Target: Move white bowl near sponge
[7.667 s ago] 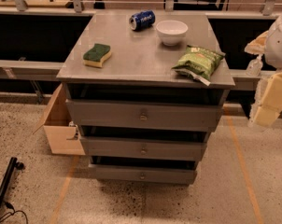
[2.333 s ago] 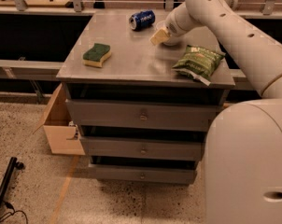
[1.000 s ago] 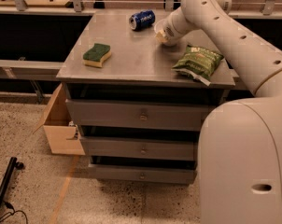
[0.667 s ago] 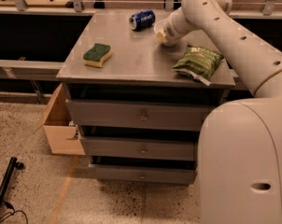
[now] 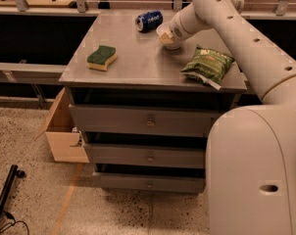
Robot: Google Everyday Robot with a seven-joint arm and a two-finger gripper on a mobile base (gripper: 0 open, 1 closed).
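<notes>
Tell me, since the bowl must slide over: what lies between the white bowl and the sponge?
Only bare tabletop between the white bowl and sponge, in the camera view. The claw is at the bowl; the blue can lies farther back.

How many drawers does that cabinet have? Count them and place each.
3, stacked under the tabletop: top drawer, middle drawer, bottom drawer; the robot's body covers their right ends. The gripper is above, at the white bowl.

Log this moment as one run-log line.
pincer: at white bowl, rear of cabinet top | sponge: front left, apart from bowl | task: bowl not near sponge yet
</notes>
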